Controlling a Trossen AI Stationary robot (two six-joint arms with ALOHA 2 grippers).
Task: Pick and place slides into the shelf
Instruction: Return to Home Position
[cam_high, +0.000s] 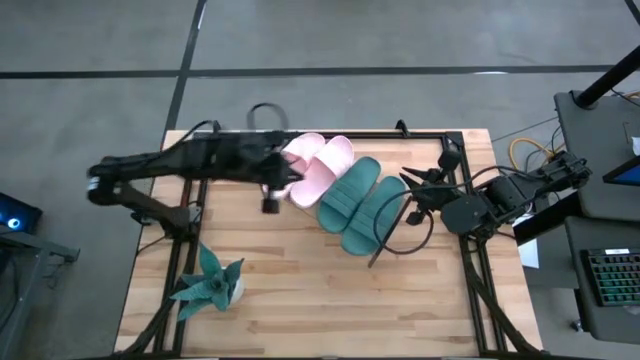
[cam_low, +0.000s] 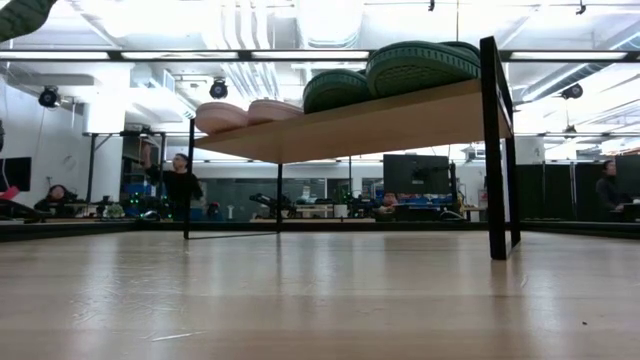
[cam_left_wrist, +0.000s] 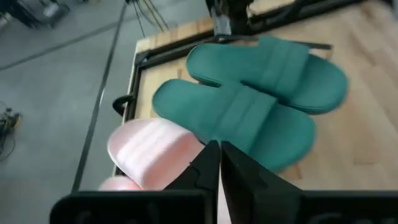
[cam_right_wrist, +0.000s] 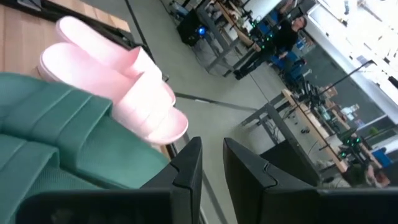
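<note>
Two pale pink slides (cam_high: 318, 165) and two dark green slides (cam_high: 360, 200) lie side by side on the shelf (cam_low: 360, 125), a wood board on black legs. In the high view the slides cover the board. My left gripper (cam_high: 283, 172) is shut at the left end of the pink slides; in its wrist view (cam_left_wrist: 219, 165) the fingertips stand over a pink slide (cam_left_wrist: 155, 152), with the green slides (cam_left_wrist: 261, 93) beyond. My right gripper (cam_high: 412, 190) stands a little open and empty just right of the green slides, which show in its wrist view (cam_right_wrist: 56, 124) before the fingers (cam_right_wrist: 211, 165). My left gripper's shut fingertips (cam_left_wrist: 211, 158) stand at the near pink slide's side, slanting down from the table's left. I cannot tell whether they touch it.
A green leafy toy plant (cam_high: 210, 280) stands near the table's front left. The shelf's black wire legs (cam_high: 395, 240) stick out on the near right side of the slides. Bare wooden tabletop (cam_high: 330, 300) lies in front of the shelf. People are in the room behind (cam_low: 180, 185).
</note>
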